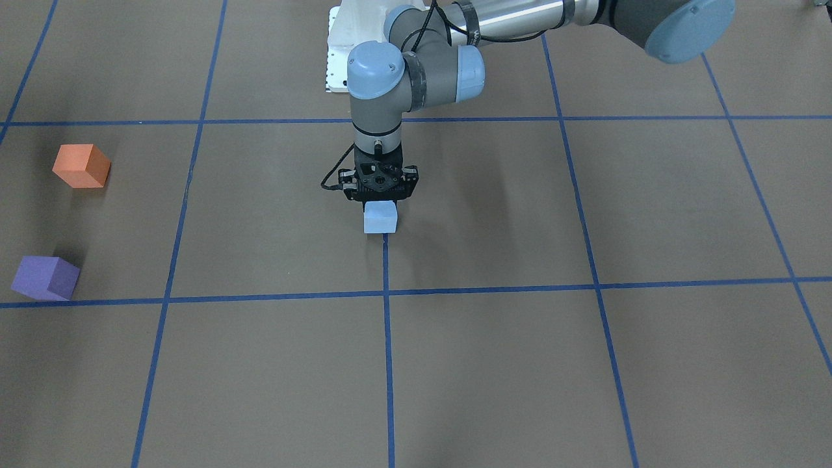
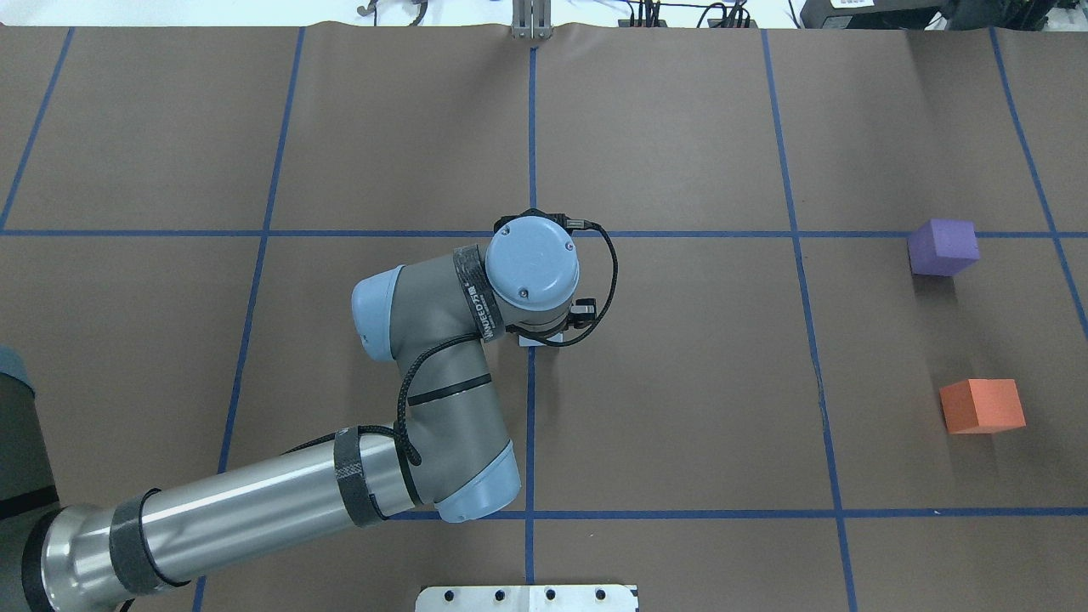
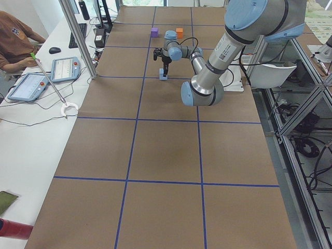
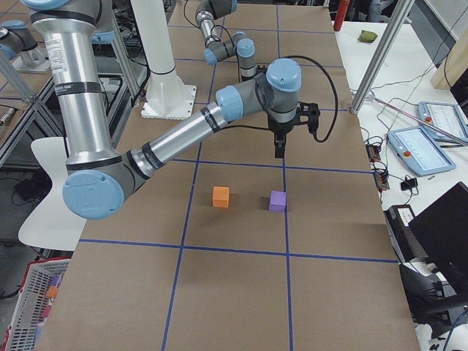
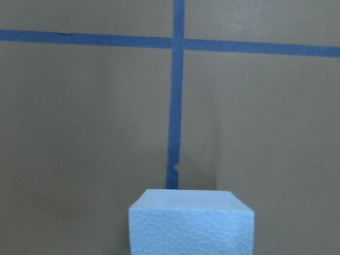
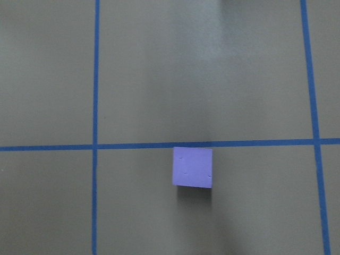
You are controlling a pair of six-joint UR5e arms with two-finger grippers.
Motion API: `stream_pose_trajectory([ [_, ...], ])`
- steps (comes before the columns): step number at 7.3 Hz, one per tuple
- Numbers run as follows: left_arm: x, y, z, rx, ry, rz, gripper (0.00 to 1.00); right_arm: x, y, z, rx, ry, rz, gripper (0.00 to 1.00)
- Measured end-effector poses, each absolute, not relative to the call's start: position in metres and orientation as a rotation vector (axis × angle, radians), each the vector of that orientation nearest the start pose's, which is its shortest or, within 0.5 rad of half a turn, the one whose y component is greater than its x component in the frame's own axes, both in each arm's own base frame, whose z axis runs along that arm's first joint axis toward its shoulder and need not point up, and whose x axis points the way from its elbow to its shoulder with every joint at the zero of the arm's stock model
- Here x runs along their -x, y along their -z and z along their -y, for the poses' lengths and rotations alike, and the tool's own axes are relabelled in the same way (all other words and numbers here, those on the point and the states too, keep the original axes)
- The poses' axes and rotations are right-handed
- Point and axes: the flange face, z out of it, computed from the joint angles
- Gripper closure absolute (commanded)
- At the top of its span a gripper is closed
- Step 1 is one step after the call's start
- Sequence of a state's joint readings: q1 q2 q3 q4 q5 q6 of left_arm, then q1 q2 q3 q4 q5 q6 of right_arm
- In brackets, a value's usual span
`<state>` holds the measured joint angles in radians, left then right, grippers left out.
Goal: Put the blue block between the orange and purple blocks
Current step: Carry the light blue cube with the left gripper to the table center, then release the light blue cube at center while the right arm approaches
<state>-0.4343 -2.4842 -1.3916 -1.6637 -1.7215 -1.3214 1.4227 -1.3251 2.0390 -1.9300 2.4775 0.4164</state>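
Surface: one table (image 1: 494, 364) covered in brown paper, marked into squares by blue tape lines (image 1: 388, 364).

Left gripper (image 1: 381, 199): points straight down at mid-table, directly over the blue block (image 1: 380, 218). The jaws sit at the block's upper sides. Whether they press on it cannot be told, because the gripper body hides the fingers in the front and overhead views and the left wrist view shows only the block's top and near face. The block stands on a crosswise tape line.

Right gripper (image 4: 279, 152): seen only from the table's right end, hanging high and pointing down. The state of its jaws cannot be told. Its wrist camera looks down on the purple block.

Blocks counted: three, one of each colour.
- One blue, at mid-table as noted.
- One orange block (image 1: 81, 166), toward the robot's right end of the table.
- One purple block (image 1: 45, 277), at the same end and farther from the robot, one edge against a lengthwise tape line.

Orange and purple stand apart from one another, and the blue block is well apart from both.

Arms counted: two (the left arm's elbow crosses the front view's upper corner).
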Motion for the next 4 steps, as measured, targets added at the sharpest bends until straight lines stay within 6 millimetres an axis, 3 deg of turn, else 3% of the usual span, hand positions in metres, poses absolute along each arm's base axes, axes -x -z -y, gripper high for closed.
stream_pose_trajectory([
  [2,-0.643,-0.145,0.431,-0.149,0.113,-0.855,0.00,0.071,-0.253,0.521,-0.031,-0.083,0.956,0.00],
  [4,-0.624,-0.126,0.440,-0.118,0.112,-0.924,0.00,0.123,-0.193,0.515,-0.013,-0.101,0.965,0.00],
])
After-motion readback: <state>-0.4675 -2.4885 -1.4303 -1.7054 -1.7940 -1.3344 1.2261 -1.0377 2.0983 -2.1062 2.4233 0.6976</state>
